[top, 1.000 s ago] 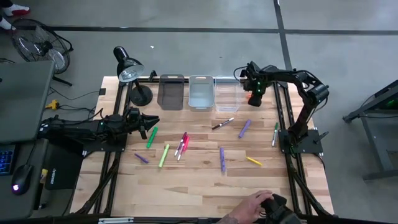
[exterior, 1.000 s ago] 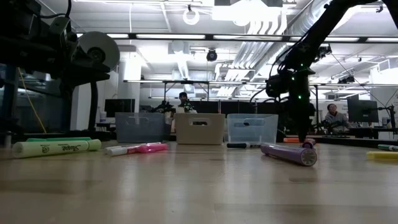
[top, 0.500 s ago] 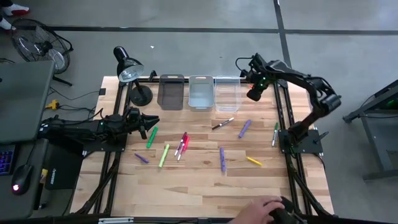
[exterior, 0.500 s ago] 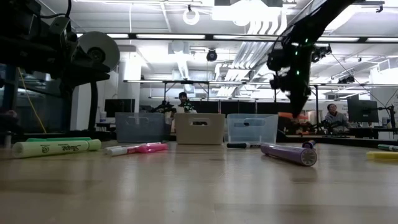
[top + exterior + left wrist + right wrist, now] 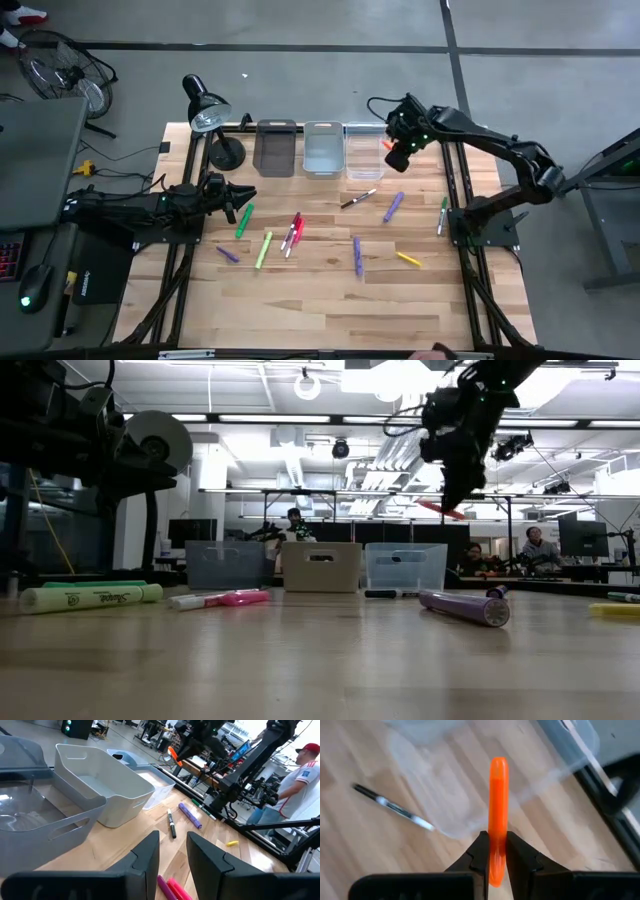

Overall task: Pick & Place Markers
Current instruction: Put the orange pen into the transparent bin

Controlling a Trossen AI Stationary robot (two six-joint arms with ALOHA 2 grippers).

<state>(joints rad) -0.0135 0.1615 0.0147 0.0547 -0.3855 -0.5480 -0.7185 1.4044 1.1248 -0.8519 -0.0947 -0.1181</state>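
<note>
Wooden table [image 5: 320, 300] — right claw [image 5: 493, 851] clamping orange marker [image 5: 498, 810] above clear bin [image 5: 364, 150].

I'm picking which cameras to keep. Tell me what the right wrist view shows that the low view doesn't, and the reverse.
Only the right wrist view: the right hand shut on the orange marker, seen close up, with the clear bin's wall below it.

Only the low view: all three bins in a row, the lime marker, pink marker, purple marker and lamp.

Both: the orange marker in the raised right hand, the clear bin, and the black marker.
</note>
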